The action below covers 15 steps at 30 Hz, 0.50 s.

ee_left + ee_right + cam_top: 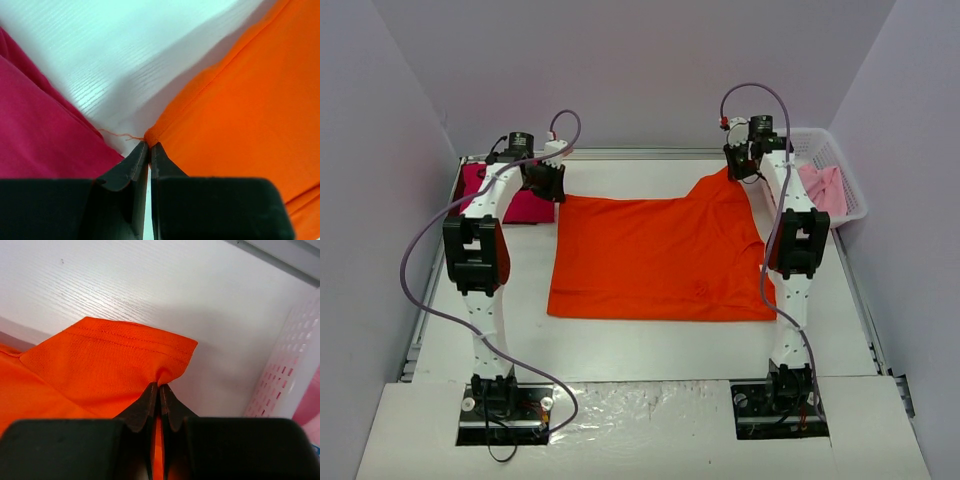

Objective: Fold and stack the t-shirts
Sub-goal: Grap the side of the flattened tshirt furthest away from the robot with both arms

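Observation:
A bright orange t-shirt (655, 255) lies spread across the middle of the table. My left gripper (548, 185) is shut on its far left corner (150, 136), pinching the hem. At the far right corner, my right gripper (748, 163) is shut on the cloth (107, 365), which bunches at the fingertips and runs between the jaws. A magenta-red t-shirt (495, 195) lies folded at the far left, close beside the left gripper (149, 146) and partly hidden by that arm. A pale pink t-shirt (823, 187) sits crumpled in the basket.
A white plastic lattice basket (847, 172) stands at the far right against the wall, its side (287, 375) close to the right gripper (160, 386). Grey walls enclose the table on three sides. Bare white table (650, 345) lies in front of the orange shirt.

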Available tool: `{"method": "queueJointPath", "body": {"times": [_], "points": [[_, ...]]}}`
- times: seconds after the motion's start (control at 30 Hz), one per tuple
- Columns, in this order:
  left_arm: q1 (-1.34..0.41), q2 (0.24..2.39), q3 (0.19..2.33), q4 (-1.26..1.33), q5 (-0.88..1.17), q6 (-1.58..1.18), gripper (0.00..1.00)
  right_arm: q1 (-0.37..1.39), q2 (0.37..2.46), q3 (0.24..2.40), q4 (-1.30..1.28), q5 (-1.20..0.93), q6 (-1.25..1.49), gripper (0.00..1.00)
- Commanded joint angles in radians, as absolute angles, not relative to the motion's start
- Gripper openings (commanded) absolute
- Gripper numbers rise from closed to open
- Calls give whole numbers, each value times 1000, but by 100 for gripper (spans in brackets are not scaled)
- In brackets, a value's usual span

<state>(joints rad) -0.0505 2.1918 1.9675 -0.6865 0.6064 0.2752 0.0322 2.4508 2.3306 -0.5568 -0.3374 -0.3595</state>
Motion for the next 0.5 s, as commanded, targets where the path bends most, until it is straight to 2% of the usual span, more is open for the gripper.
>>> {"method": "queueJointPath", "body": {"times": [0.0, 0.47], "points": [[-49, 2115, 1942, -678, 630, 265, 2, 26, 2349, 2298, -561, -348, -368, 0], [-29, 2019, 1816, -683, 658, 308, 2, 14, 2119, 2001, -561, -374, -393, 0]]}}
